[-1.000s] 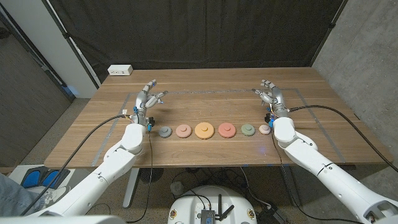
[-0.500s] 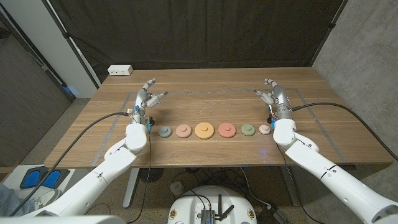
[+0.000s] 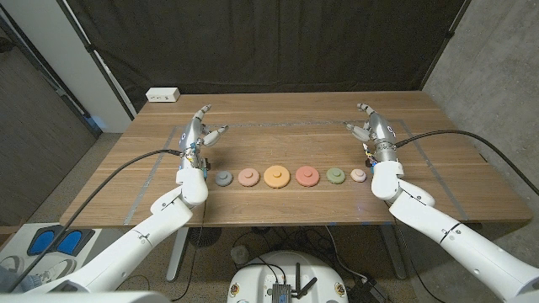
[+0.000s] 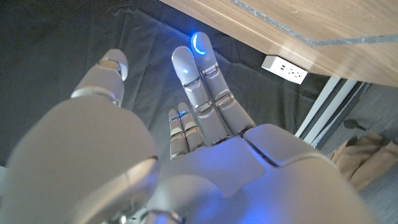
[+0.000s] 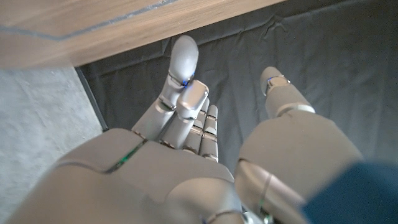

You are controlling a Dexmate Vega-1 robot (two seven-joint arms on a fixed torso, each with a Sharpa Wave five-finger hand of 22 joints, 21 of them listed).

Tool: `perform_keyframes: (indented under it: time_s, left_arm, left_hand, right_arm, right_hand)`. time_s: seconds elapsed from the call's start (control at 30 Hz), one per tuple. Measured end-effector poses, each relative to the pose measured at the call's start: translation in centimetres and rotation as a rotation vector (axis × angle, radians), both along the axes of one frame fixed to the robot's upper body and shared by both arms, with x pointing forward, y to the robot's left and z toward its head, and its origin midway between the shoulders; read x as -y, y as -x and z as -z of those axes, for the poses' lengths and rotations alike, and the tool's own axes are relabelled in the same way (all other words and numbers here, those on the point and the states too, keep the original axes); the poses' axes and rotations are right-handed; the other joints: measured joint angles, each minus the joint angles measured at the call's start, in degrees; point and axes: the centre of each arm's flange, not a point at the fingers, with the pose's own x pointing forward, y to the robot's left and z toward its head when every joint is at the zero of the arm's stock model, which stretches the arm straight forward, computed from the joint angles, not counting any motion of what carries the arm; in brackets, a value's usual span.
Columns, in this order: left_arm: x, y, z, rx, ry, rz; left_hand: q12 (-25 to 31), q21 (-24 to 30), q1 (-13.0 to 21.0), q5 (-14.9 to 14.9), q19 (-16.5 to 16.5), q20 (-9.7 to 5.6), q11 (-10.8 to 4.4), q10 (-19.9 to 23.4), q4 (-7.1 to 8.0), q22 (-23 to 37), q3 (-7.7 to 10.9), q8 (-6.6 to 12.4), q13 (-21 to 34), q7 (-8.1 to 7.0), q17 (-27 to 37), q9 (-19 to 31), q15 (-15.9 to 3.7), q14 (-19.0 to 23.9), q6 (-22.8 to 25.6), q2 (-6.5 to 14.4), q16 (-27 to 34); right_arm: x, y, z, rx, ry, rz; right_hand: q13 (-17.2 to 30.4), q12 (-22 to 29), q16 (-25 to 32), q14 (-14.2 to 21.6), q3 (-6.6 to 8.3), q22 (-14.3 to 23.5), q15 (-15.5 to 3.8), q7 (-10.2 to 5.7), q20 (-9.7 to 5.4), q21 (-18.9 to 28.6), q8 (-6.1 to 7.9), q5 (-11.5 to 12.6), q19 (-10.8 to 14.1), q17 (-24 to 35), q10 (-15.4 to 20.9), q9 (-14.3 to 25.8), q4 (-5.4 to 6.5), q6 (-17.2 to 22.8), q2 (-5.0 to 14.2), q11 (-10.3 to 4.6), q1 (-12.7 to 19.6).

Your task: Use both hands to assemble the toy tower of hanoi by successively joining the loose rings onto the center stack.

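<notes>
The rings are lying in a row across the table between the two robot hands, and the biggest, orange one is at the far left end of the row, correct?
Not quite. The rings do lie in a row between the left hand and the right hand, but the head view shows the biggest, orange ring in the middle of the row. The ring at the left end is the small grey ring.

I see a wooden table (image 3: 278, 210). Six round rings (image 3: 275, 176) lie in a row on it, between my two hands.
</notes>
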Motion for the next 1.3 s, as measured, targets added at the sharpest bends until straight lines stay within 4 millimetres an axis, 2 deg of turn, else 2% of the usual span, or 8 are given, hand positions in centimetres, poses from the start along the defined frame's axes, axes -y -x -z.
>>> perform_keyframes:
  time_s: [0.23,0.27,0.3,0.33,0.73,0.87,1.07,1.3]
  left_arm:
    - [1.8,0.6,-0.1,0.013,-0.026,0.013]
    - [2.0,0.8,-0.3,0.019,-0.03,0.02]
    - [2.1,0.8,-0.3,0.02,-0.031,0.021]
    - [1.2,1.0,-0.3,0.022,-0.082,-0.101]
    - [0.7,2.3,-1.1,0.016,-0.154,-0.152]
    - [0.3,2.5,-1.5,-0.021,-0.198,-0.174]
    - [-0.1,2.8,-2.5,-0.096,-0.245,-0.165]
    - [-0.2,3.4,-4.0,-0.159,-0.298,-0.154]
  left_hand:
    - [-0.4,0.0,0.0,0.0,0.0,0.0,-0.04,0.0,0.03,0.0,-0.5,0.0,-0.2,-0.06,-0.3,0.0,0.0,0.0,-0.1,0.0,0.2]
    - [-0.6,0.0,0.0,0.0,0.0,0.0,-0.14,-0.3,0.12,-0.1,-0.93,-0.12,-0.2,-0.07,-0.4,0.0,0.0,0.0,-0.1,0.0,0.2]
    - [-0.9,0.0,0.0,0.0,-0.4,0.07,-0.19,-0.9,0.18,-0.2,-1.27,-0.35,-0.2,-0.07,-0.5,0.0,0.0,0.0,-0.5,0.0,0.2]
    - [-1.2,0.0,0.0,0.0,-0.8,0.09,-0.12,-1.3,0.33,-0.3,-1.43,-0.51,-0.2,0.02,-0.7,0.0,0.0,0.0,-0.9,0.0,0.2]
    - [-1.2,0.1,-0.4,0.0,-1.0,0.28,0.27,-1.4,0.41,-0.6,-2.46,-0.51,-0.2,0.38,-1.5,0.0,0.1,-0.3,-0.9,0.4,0.7]
    - [-1.6,0.3,-0.7,0.0,-2.6,0.75,0.88,-2.6,0.66,-1.0,-3.34,-1.24,-0.2,1.18,-2.0,0.0,0.56,-1.6,-2.1,0.7,0.8]
    - [-1.7,0.3,-1.1,0.0,-2.8,0.91,1.28,-3.1,0.8,-1.4,-3.97,-1.4,0.0,1.48,-2.4,0.0,1.05,-2.5,-2.4,1.1,1.1]
    - [-1.7,0.7,-1.6,0.0,-3.9,1.2,2.16,-3.8,0.97,-1.6,-4.61,-1.41,0.0,2.31,-2.6,0.0,1.31,-3.2,-2.6,1.6,1.3]
  right_arm:
    - [-0.1,0.1,-0.4,0.018,0.092,0.043]
    - [0.5,0.2,-1.7,0.046,0.12,0.068]
    - [0.5,0.2,-1.8,0.048,0.125,0.073]
    - [-0.6,-0.2,-0.3,0.027,0.162,0.072]
    - [-1.3,0.1,-0.6,0.055,0.289,0.212]
    - [-2.4,0.6,-0.9,0.044,0.307,0.211]
    - [-2.8,0.9,-1.3,-0.014,0.317,0.21]
    - [-2.8,0.9,-1.5,-0.101,0.306,0.183]
  right_hand:
    - [0.3,0.0,0.0,-0.8,-0.24,-0.2,0.02,-0.68,0.51,-0.4,-0.29,0.0,-1.1,0.0,-0.6,0.0,-0.25,-0.7,-0.02,0.01,0.0]
    - [0.3,0.0,0.0,-1.0,-0.24,-0.2,0.22,-0.68,0.7,-0.4,-0.29,0.0,-1.3,0.0,-0.6,0.0,-0.25,-0.7,-0.02,0.0,0.0]
    - [0.3,0.0,0.0,-1.1,-0.24,-0.2,0.32,-0.68,0.9,-0.4,-0.29,0.0,-1.5,0.0,-0.6,0.0,-0.25,-0.7,-0.01,-0.02,0.0]
    - [0.3,0.0,0.0,-1.1,-0.24,-0.2,0.32,-0.68,0.9,-0.4,-0.29,0.0,-1.5,0.0,-0.4,0.0,-0.25,-0.7,-0.01,-0.23,0.0]
    - [0.8,-0.1,-0.5,-2.1,-0.24,-0.5,0.77,-0.97,1.15,-0.4,-0.29,0.0,-2.5,-0.3,-1.7,0.0,-0.25,-1.0,0.36,-0.38,0.3]
    - [1.3,-0.7,-0.5,-3.6,-0.24,-0.7,1.35,-0.53,1.9,-0.4,-0.72,0.0,-3.7,-0.3,-4.4,0.3,-0.25,-2.3,1.13,0.33,0.4]
    - [1.9,-0.2,-0.9,-4.8,-0.14,-1.0,1.94,0.18,2.34,-0.4,-0.72,0.4,-4.5,-0.3,-3.9,0.6,-0.15,-2.3,1.98,-0.21,0.3]
    - [2.4,-0.2,-0.9,-5.4,0.35,-1.3,1.94,0.46,2.53,-0.4,0.26,0.9,-5.2,-0.3,-3.9,1.1,-0.65,-0.8,3.08,-0.21,1.5]
